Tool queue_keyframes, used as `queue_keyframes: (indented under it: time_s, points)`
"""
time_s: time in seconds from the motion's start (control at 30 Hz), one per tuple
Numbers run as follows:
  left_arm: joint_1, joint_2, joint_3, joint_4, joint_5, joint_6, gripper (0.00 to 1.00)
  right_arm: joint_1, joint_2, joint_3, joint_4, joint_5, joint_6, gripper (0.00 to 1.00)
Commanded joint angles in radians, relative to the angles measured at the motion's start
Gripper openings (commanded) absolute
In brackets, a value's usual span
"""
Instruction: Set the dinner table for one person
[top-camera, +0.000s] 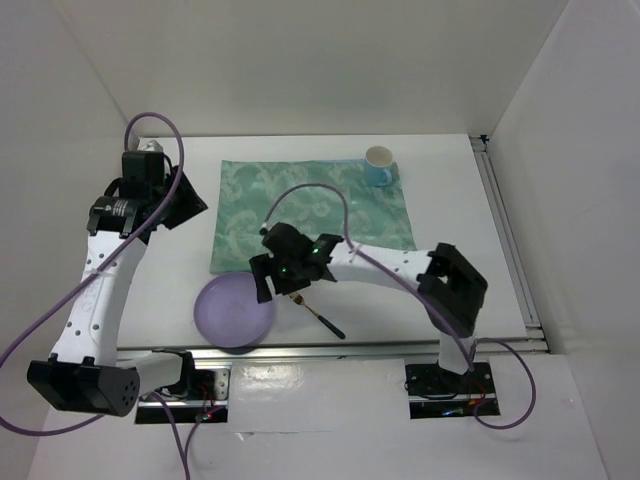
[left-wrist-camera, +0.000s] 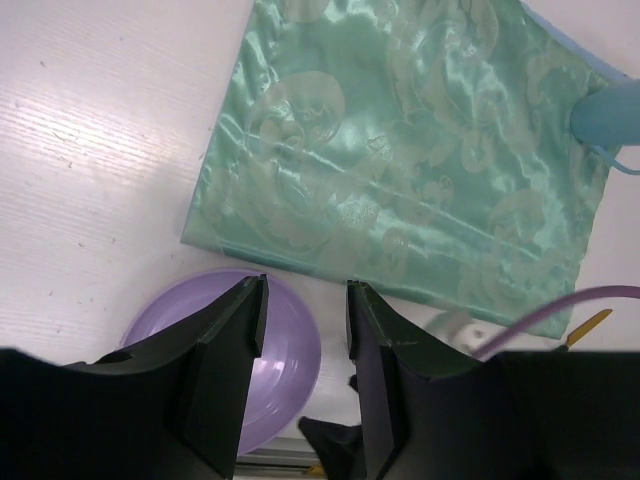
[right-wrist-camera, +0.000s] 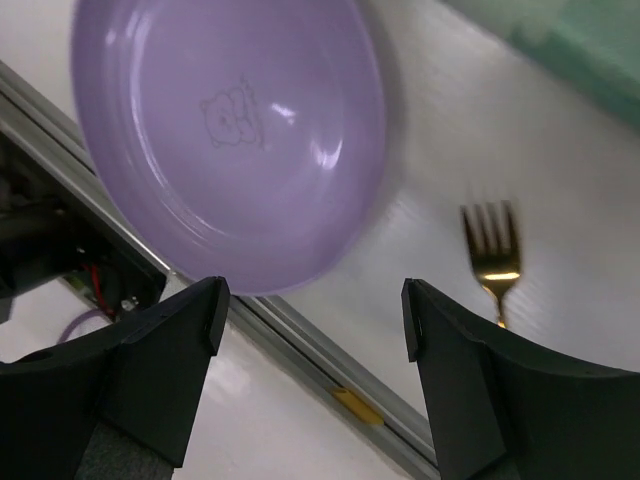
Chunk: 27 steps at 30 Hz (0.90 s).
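Two sets of jaws hovering over the white bench (top-camera: 450, 190), right jaws gaping wide above the purple plate (top-camera: 234, 310) at 7 o'clock, left jaws sitting slightly parted, empty, at 9 o'clock.

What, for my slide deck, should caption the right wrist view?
Open right gripper over purple plate, gold fork alongside.

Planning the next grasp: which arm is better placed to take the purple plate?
Right. The open right gripper hangs over the plate and fork; the left gripper is beside the mat's left edge.
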Motion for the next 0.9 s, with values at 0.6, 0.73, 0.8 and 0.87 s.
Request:
queue_keyframes:
  time_s: [0.6, 0.73, 0.8, 0.87]
  points:
    - [0.051, -0.016, -0.014, -0.017, 0.059, 0.059, 0.54, 0.054, 0.189, 0.109, 0.044, 0.056, 0.11, 0.13]
    - [0.051, -0.016, 0.024, -0.028, 0.059, 0.059, 0.54, 0.042, 0.05, 0.127, -0.051, 0.095, 0.101, 0.0]
    - [0.06, -0.016, 0.044, -0.037, 0.059, 0.059, 0.54, 0.008, -0.01, 0.127, -0.072, 0.115, 0.089, 0.0]
    - [0.06, -0.016, 0.066, -0.037, 0.068, 0.059, 0.54, -0.079, -0.066, 0.127, -0.101, 0.127, 0.074, 0.0]
